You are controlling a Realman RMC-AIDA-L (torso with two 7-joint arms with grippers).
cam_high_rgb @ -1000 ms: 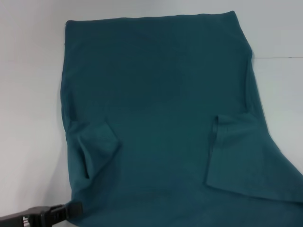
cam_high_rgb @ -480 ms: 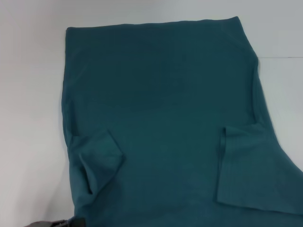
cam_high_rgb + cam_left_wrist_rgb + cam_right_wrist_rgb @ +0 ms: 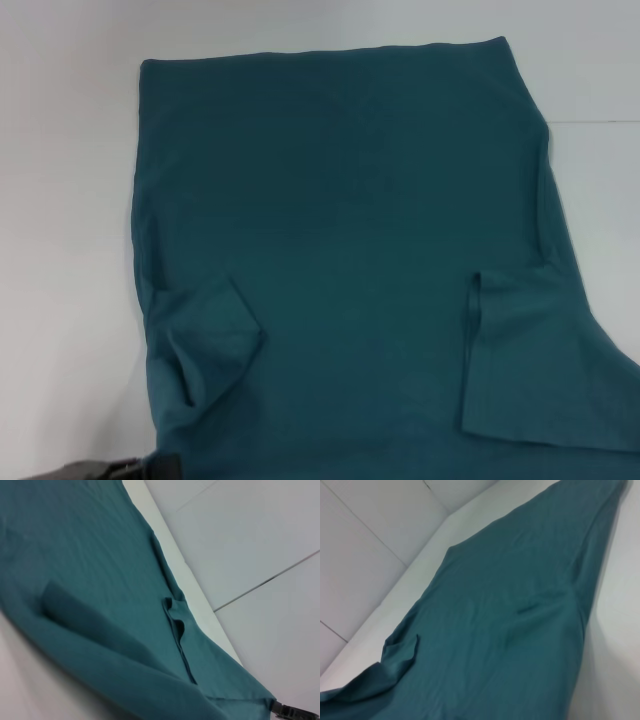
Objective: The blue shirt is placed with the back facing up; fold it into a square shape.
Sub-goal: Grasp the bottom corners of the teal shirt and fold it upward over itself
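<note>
Since a moment ago, both folded-in sleeves have slid nearer the robot and the left hand [image 3: 150,467] has sunk almost out of the head view's bottom edge. Only its dark tip shows, touching the near-left edge of the blue shirt [image 3: 350,240]; it grips the cloth. Spread flat, the shirt stretches away from that hand across the white worktop [image 3: 60,250].

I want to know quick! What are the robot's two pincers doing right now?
Left pincer: at the blue shirt's near edge; closed on the cloth.
Right pincer: at the shirt's near-right corner; open or closed cannot be told.
</note>
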